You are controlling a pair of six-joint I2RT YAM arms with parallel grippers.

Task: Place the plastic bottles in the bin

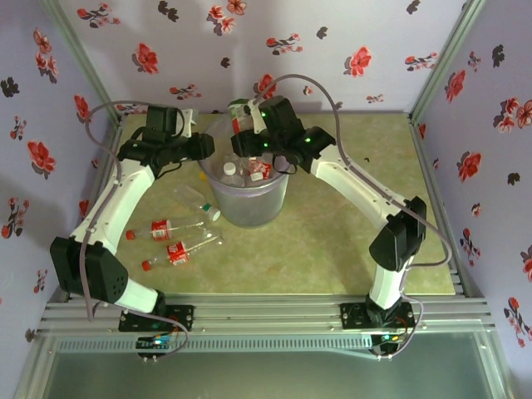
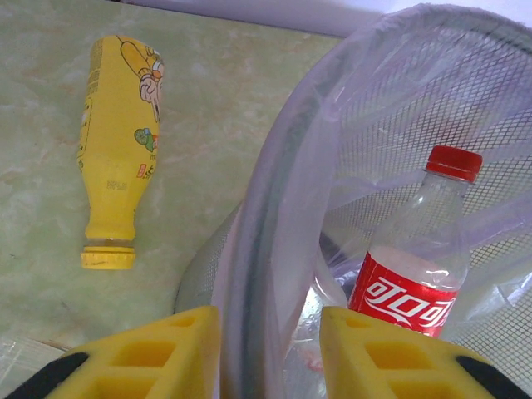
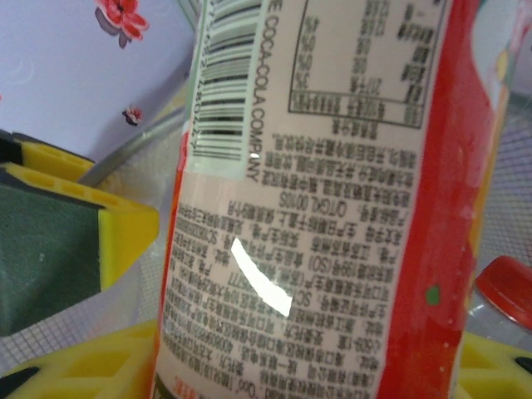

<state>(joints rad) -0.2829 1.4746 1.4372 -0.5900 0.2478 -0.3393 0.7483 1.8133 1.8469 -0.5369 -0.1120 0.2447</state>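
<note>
- Straddling the rolled rim of the bin (image 2: 253, 274) with the left gripper (image 2: 270, 357): one yellow finger outside the mesh wall, the other inside, jaws narrowed onto the rim and its clear liner.
- Clamping a held Coca-Cola bottle (image 3: 332, 208) in the right gripper (image 3: 283, 370), yellow fingers against either side of its red-and-white label. Seen from above hanging over the far rim of the bin.
- Finding a red-capped Coca-Cola bottle (image 2: 420, 266) inside the bin, standing nearly upright against the mesh, plus more red-labelled bottles (image 1: 249, 170) piled in the bottom.
- Catching a red cap (image 3: 507, 287) of another bottle below the held one, inside the bin.
- Spotting a yellow bottle (image 2: 120, 150) on its side on the green table (image 2: 216, 108), just outside the bin wall, yellow cap towards the left wrist camera.
- Counting three more on the table left of the bin: a clear bottle (image 1: 195, 199) nearest the wall, then two red-labelled ones (image 1: 166, 226) farther out, all lying flat.
</note>
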